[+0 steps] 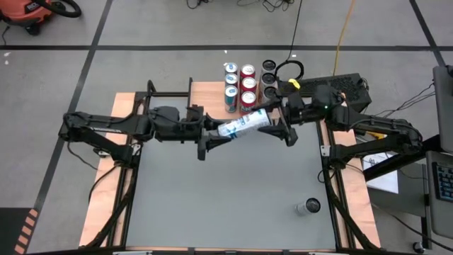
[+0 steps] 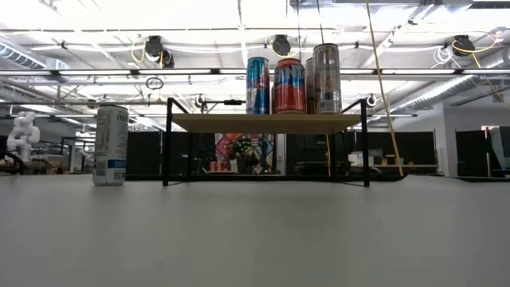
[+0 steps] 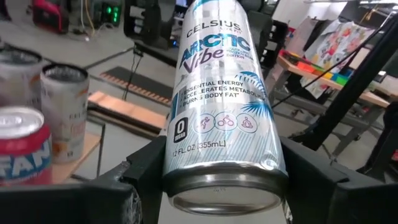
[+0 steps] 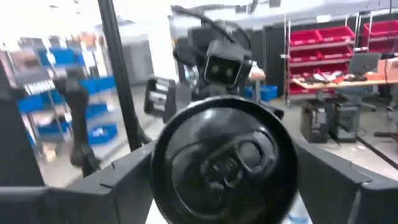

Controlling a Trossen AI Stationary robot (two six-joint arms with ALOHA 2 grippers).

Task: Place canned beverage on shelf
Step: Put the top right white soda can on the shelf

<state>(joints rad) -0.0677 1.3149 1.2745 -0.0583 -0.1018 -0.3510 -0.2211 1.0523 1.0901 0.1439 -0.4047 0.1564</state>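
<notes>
The bench (image 1: 226, 191) is a plain grey surface with pale wooden side boards (image 1: 106, 198) edged by black rails, standing on a grey floor marked with dark tape lines. In the low view the room behind is an open workshop with white ceiling beams, hanging cables and dark partitions.

The shelf (image 2: 267, 122), a light wooden top on thin black legs, stands at the far edge of the bench. Nine cans (image 1: 248, 85) sit on it in rows; from the low view a blue one, a red one and a pale one show at the front. One more can (image 1: 308, 207) stands upright alone on the bench near the right side, well apart from the shelf.

The canned beverage (image 1: 244, 124) lies nearly level in the air just in front of the shelf, held between both arms. The left gripper (image 1: 212, 138) pinches its bottom end, fingers pressed on either side of the can. The right gripper (image 1: 282, 129) sits around the top end, fingers (image 4: 348, 180) flanking the dark lid; whether they press the can cannot be told.

The label reads "CELSIUS", "ARCTIC Vibe", "ESSENTIAL ENERGY", "ACCELERATES METABOLISM", "BURNS BODY FAT" and "12 FL OZ (355mL)".
</notes>
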